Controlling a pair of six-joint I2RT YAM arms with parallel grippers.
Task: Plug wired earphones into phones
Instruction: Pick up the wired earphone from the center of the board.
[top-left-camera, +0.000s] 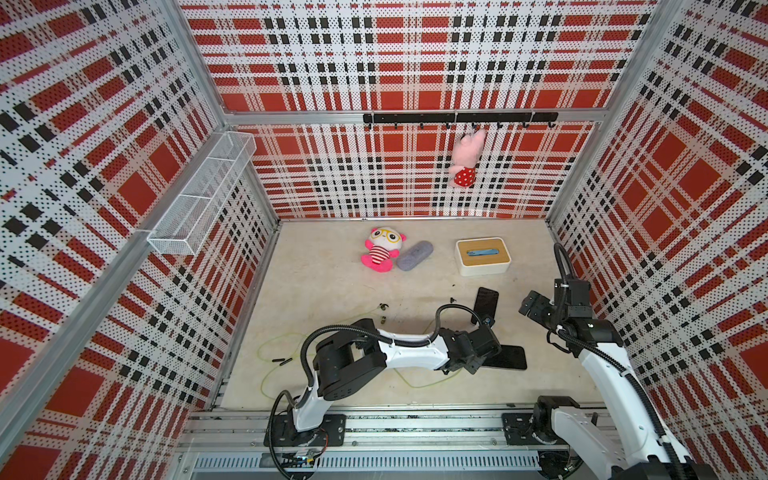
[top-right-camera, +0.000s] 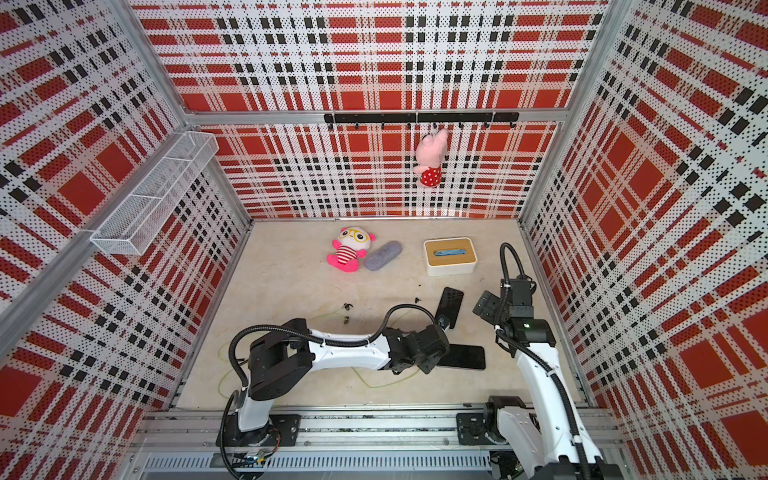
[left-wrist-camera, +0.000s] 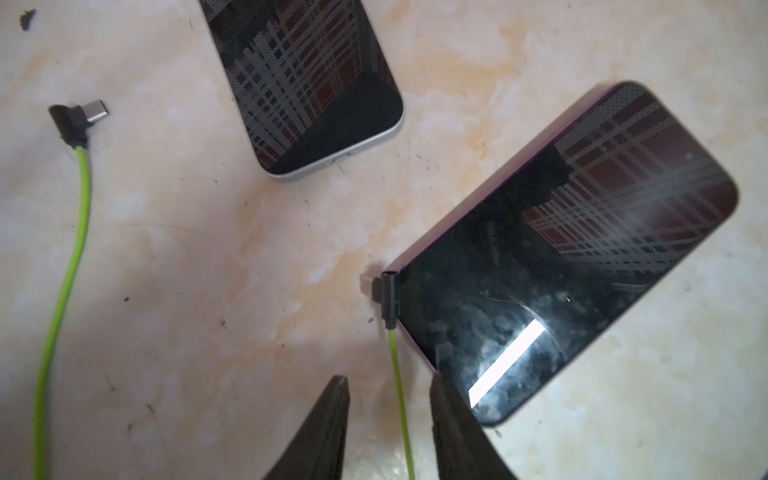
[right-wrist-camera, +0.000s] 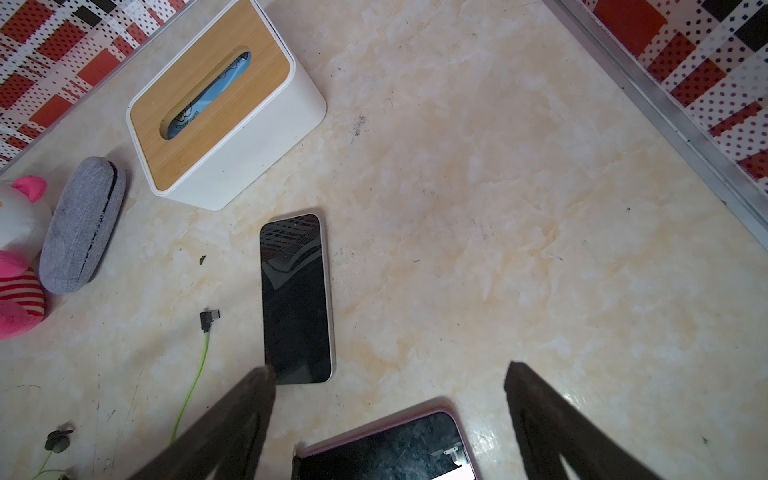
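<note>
**A:** Where do the phones lie?

**B:** The near phone (top-left-camera: 509, 357) runs lengthwise left to right. The far phone (top-left-camera: 486, 302) lies just beyond it.

**A:** And the pincers?

**B:** The left gripper (left-wrist-camera: 388, 376) is nearer, at the near phone's left end. Its jaws are parted astride the green cable (left-wrist-camera: 401, 409), not pinching it. The black plug (left-wrist-camera: 389, 297) rests against that end, tip seemingly facing away. The right gripper (right-wrist-camera: 388, 370) gapes empty. The port is hidden.
</note>
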